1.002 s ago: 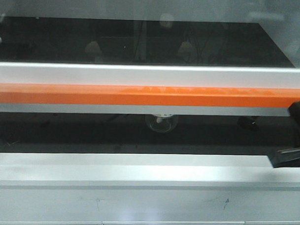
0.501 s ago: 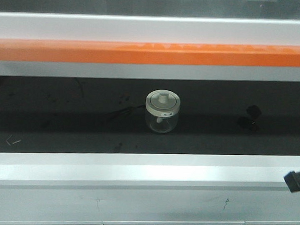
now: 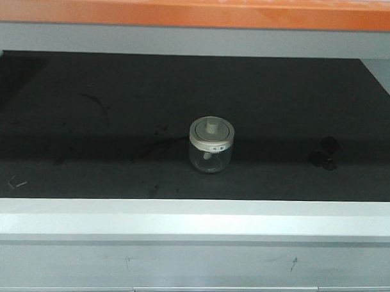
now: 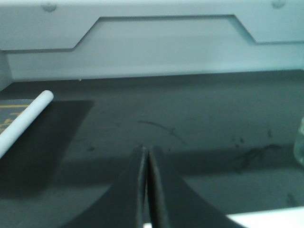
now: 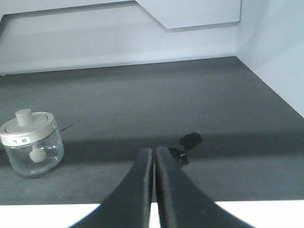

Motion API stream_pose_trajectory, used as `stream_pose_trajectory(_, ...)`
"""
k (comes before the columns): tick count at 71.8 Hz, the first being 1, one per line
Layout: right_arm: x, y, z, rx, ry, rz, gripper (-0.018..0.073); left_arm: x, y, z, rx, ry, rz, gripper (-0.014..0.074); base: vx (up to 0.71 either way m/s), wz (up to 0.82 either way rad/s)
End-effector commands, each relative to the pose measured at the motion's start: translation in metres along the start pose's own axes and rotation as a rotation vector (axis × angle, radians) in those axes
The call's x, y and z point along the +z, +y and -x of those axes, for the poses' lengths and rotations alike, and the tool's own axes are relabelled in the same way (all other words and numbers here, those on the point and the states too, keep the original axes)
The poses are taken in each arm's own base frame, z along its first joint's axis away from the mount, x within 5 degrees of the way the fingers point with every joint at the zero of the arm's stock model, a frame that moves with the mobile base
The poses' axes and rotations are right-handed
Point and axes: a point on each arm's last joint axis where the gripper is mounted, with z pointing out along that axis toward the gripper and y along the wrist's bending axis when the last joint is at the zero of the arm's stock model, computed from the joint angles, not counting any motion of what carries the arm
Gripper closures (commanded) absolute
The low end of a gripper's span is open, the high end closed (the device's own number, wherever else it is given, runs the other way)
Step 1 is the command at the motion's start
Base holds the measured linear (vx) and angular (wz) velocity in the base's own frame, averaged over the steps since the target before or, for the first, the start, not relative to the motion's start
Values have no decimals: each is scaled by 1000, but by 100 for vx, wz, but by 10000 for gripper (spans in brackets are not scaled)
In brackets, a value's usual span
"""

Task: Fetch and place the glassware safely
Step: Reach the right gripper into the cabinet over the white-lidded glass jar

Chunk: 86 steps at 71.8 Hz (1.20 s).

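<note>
So both are pinched together with nothing in them: left gripper point(image 4: 145, 151) and right gripper point(image 5: 154, 152), each in front of the black worktop point(image 3: 88, 84). The glass jar point(image 5: 31, 145) stands upright mid-worktop, lid on, at 9 o'clock from the right gripper and well apart. White walls point(image 5: 270, 47) box it in, with an orange bar point(image 3: 200, 10) at 12 in the front view. The left wrist view catches a white tube point(image 4: 26, 121) at 10 o'clock.
</note>
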Motion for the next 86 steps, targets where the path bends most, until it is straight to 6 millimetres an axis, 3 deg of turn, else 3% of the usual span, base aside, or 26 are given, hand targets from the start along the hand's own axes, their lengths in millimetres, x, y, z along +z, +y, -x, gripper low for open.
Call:
stream_pose_trajectory(1,-7,4,13,-4,-67,42,560,-9,-1,5,1,-56,-12,603,0,0)
stream_pose_trajectory(14,-14,13,10,-73,-52,174,560,-15,0,-15,-34,-67,-24,603,0,0)
stream_pose_trajectory(52,-16,21,16,-131,-123,285,526,-15,-1,-15,-67,-67,-33,603,0,0)
stream_pose_trajectory(69,-9,28,28,-114,-180,317,300,-15,-1,-15,-67,-67,-33,603,0,0)
stream_pose_trajectory(78,10,37,42,-117,-158,330,144,-15,-1,-15,-67,-67,-33,603,0,0)
stream_pose_trajectory(86,30,47,53,-113,-189,365,83,-15,-1,-15,-67,-67,-33,603,0,0)
